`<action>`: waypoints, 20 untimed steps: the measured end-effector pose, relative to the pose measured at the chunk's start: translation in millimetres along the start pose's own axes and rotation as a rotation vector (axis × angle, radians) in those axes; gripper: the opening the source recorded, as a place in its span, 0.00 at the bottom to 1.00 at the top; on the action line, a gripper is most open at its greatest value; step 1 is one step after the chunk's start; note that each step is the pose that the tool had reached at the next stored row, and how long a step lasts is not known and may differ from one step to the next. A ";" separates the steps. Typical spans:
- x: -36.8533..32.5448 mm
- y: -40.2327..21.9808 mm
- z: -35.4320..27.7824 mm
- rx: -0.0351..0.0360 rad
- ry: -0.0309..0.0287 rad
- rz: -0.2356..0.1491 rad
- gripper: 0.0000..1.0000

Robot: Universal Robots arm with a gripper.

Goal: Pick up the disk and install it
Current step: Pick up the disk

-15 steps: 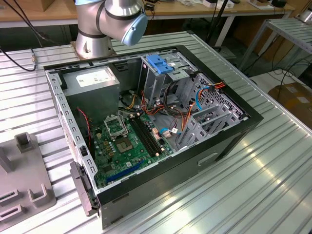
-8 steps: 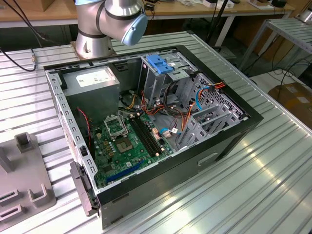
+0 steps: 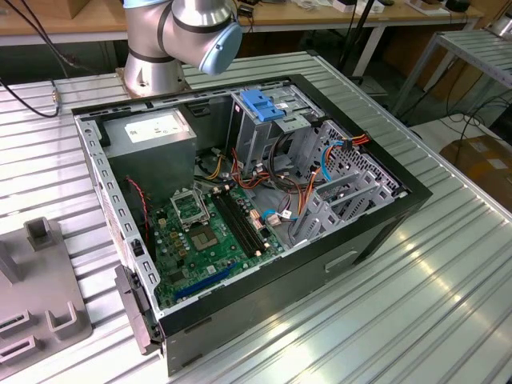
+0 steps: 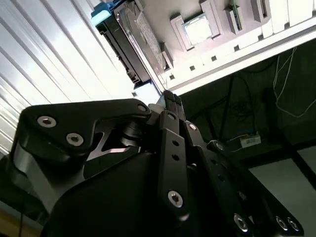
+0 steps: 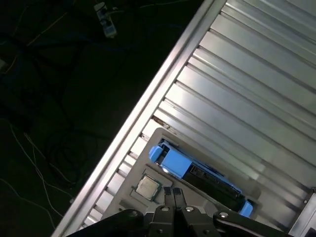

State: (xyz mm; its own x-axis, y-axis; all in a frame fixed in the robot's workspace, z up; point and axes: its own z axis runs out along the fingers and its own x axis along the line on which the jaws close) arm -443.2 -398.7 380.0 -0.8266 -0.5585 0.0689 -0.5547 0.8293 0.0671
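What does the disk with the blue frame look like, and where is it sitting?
The disk is a flat dark slab with a blue plastic frame capping its ends. It stands on its long edge in a grey holder on the ribbed metal table. In the second wrist view, its broad face carries what looks like a pale label. The hand hovers close by and appears clear of it.

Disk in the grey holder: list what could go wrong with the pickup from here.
1. The fingers are shut and sit nearer the disk than the chip; descending like this would likely strike the holder rather than straddle the disk.
2. The holder lies by the table edge; a knocked disk might fall to the floor.
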 end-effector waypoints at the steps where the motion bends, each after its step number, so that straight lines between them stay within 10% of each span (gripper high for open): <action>1: 0.0 0.0 0.0 0.0010 0.0010 -0.014 0.10; 20: 0.0 -0.1 0.3 0.0243 0.0229 -0.343 0.10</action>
State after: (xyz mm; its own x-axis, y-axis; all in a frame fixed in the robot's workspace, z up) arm -443.1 -398.8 379.7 -0.5893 -0.8050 0.0688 -0.8024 0.5931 0.0665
